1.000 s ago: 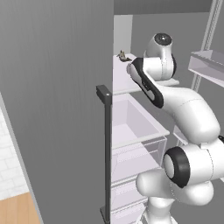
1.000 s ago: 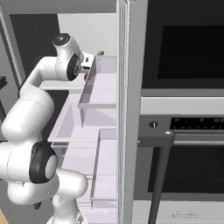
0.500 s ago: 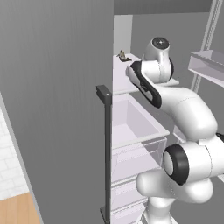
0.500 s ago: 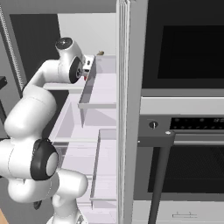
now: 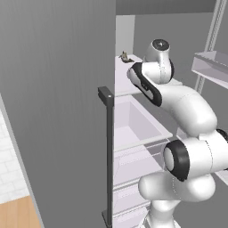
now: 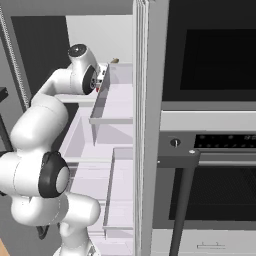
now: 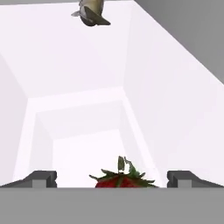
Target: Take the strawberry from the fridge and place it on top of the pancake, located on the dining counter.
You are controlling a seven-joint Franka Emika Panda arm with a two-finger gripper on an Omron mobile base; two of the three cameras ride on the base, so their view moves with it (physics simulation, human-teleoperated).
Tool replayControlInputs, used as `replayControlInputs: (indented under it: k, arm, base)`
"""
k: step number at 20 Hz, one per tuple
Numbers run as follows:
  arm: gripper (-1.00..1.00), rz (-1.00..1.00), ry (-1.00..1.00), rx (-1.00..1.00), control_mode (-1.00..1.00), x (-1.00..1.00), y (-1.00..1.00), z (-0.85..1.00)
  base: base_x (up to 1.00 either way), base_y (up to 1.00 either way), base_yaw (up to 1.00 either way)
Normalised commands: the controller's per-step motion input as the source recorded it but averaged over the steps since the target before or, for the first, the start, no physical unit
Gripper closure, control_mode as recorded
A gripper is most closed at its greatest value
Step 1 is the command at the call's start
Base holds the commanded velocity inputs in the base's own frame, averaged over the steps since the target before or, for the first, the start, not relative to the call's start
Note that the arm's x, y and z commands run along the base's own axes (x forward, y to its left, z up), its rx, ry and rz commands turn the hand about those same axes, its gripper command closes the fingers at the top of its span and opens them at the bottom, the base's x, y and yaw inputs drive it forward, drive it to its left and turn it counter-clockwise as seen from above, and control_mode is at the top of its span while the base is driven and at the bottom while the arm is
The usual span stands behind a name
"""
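Gripper [image 7: 112, 179] jaws spread wide, holding nothing, straddling the small red green-topped strawberry [image 7: 124, 179]; light, soft, bruisable, so likely pinch its red sides gently.

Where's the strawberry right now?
In the hand view the strawberry sits low and centred between the open tool's tips, on the white fridge shelf.

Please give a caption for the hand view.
Open gripper straddles the strawberry on the white fridge shelf.
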Motion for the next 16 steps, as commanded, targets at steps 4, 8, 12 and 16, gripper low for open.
replayControlInputs:
  k: [4,8,12,16]
  arm:
    - [-1.0,0.0,0.0,0.0,-1.0,0.0,-0.04,0.0]
    - [1.0,0.0,0.0,0.0,-1.0,0.0,-0.04,0.0]
    - [1.0,0.0,0.0,0.0,-1.0,0.0,-0.08,0.0]
    - [1.0,0.0,-0.08,0.0,-1.0,-0.22,-0.01,0.0]
  base:
    - [0.0,0.0,0.0]
    - [0.0,0.0,0.0]
    - [0.0,0.0,0.0]
    - [0.0,0.0,0.0]
